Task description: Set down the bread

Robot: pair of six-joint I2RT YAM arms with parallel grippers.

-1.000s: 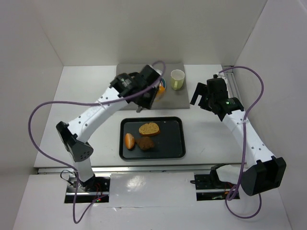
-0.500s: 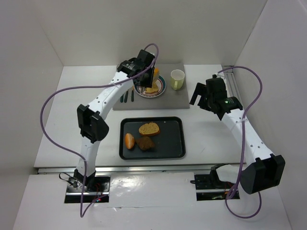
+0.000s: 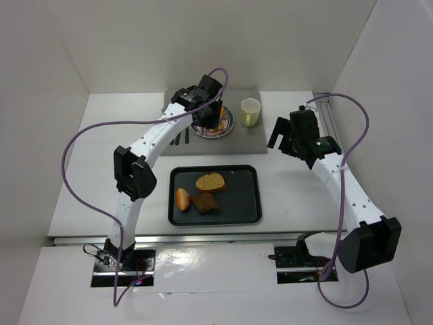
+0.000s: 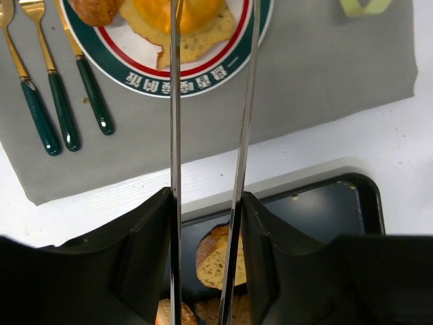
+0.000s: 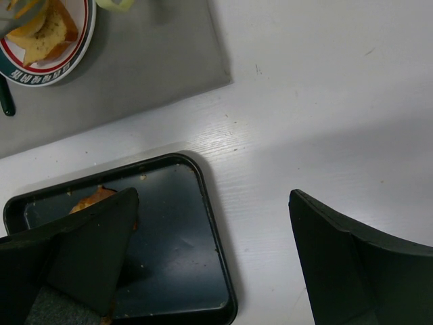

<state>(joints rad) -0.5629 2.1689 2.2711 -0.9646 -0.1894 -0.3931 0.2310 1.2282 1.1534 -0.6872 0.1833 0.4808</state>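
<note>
Your left gripper (image 4: 215,10) is reaching over the plate (image 4: 145,80) at the far side of the table, and its two long thin metal fingers (image 4: 174,101) are standing apart, so it is looking released. The fingertips are running out of the top of the wrist picture, so you are not seeing the very ends. Between the fingers the orange bread piece (image 4: 203,10) is lying on the plate, on top of a pale toast slice (image 4: 203,44), and the right-hand finger is passing clear of its edge. A brown roll (image 4: 95,8) is sitting beside it on the same plate. The plate is resting on a grey mat (image 4: 318,74). Three pieces of cutlery with green handles (image 4: 61,115) are lying on the mat just beside the plate. A pale green cup (image 3: 250,112) is standing on the other side of the plate. Nearer to you, a black tray (image 3: 247,203) is holding three more pieces: a bread slice (image 3: 210,181), a small roll (image 3: 183,198) and a dark piece (image 3: 204,202) that is touching the roll. Your right gripper (image 5: 211,203) is hanging over the bare table to the right of the tray. Its dark fingers are spread wide and are holding nothing.
</note>
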